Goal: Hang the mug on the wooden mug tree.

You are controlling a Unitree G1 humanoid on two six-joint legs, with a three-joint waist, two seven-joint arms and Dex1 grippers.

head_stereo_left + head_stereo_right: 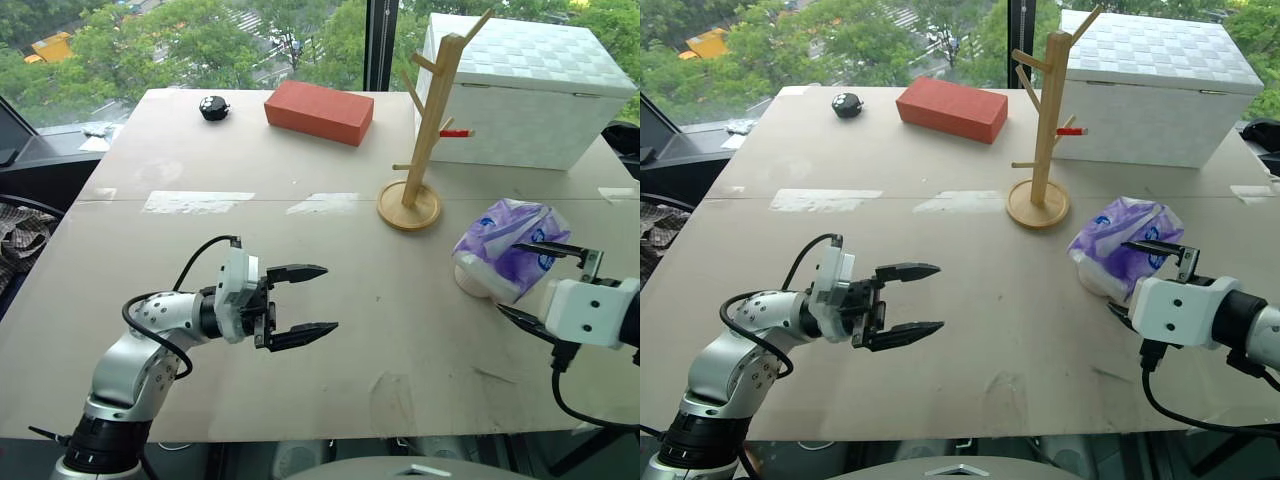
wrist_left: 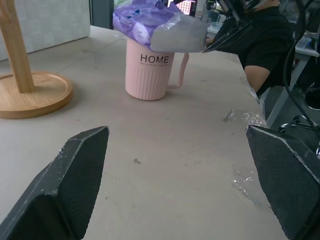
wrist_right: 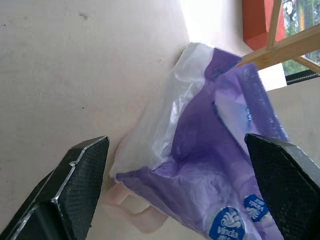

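- The mug is stood upright near the right edge of the table, with a tissue packet resting on its mouth and covering most of it from above
- The right gripper is held just beside the packet with its jaws spread wide and the packet between them; the packet is framed by the two fingers in the right wrist view
- The left gripper is held over the middle of the table, well apart from the mug, aimed toward it, jaws apart and empty
- The right arm is judged the nearer by far; the mug lies just ahead of it, under the packet
- The mug's long axis is upright; its handle is turned toward the near edge, as judged from the left wrist view
- The tree is stood beyond the mug, toward the far edge, in front of a white box
- From the head views, only a pale sliver of the mug is seen under the packet; its rim and inside are hidden
- It cannot be told whether the packet is loose or wedged in the mug
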